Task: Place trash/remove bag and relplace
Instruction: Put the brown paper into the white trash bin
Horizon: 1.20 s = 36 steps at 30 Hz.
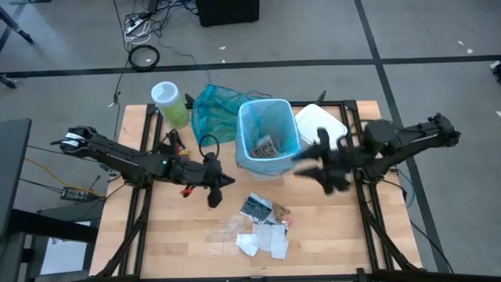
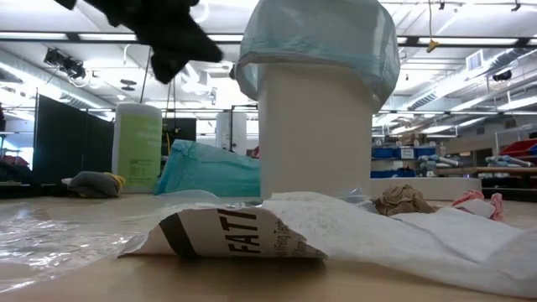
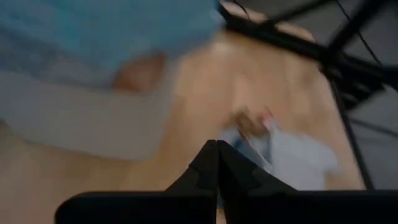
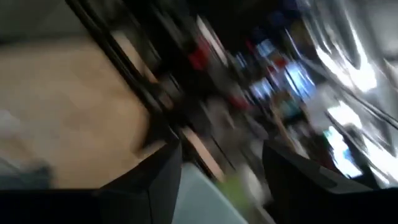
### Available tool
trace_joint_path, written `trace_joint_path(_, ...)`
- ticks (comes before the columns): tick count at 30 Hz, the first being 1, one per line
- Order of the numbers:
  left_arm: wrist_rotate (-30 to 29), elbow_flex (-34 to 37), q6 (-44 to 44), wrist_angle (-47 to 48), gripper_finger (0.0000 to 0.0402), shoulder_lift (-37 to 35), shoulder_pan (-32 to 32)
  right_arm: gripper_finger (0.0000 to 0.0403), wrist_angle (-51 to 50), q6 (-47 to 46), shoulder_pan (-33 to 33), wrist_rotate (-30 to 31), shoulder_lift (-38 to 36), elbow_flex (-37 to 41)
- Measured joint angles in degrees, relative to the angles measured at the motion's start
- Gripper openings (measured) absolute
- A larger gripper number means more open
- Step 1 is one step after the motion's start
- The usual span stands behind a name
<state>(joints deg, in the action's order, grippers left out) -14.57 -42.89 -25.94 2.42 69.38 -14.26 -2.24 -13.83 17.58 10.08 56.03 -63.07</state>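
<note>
Crumpled white wrapper (image 2: 252, 235) lettered "FATT", left hand (image 1: 215, 188) pinched empty, right hand (image 1: 325, 168) spread wide.

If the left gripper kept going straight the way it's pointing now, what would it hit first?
Probably the loose trash on the table. The shut left gripper points toward that pile, and its wrist view shows the scraps ahead, with the bin off to the side. Depth is unclear.

Left tool (image 3: 217, 163) fingers pressed together, empty, over the wooden surface (image 3: 205, 81). Blue bag (image 3: 106, 28) on white bin (image 3: 74, 118) beside it; blurred trash (image 3: 273, 146) ahead.
</note>
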Motion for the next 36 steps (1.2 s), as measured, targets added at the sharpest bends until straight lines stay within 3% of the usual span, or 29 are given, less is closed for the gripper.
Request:
trace_joint_path(7,3.15,0.07,-1.96,11.36,0.001,-4.92,-4.1,0.0184,-25.22,-22.88,13.56,0.59,2.33,1.43)
trace_joint_path(9,3.22,0.07,-1.94,11.36,0.001,-5.07,-5.17,0.0184,-26.88,-26.21,16.64,2.31,4.26,4.01)
trace_joint_path(15,2.26,0.07,-3.33,12.78,0.001,-3.72,-6.7,0.0197,-22.37,-30.45,19.17,6.47,13.66,11.9)
trace_joint_path(23,1.14,0.07,-4.32,12.44,0.001,-3.5,-6.74,0.0217,-1.51,-29.8,16.29,6.89,22.72,16.74)
trace_joint_path(36,0.49,0.07,-2.96,12.35,0.001,-3.5,-6.59,0.0217,0.99,-28.5,7.62,5.61,30.77,17.02)
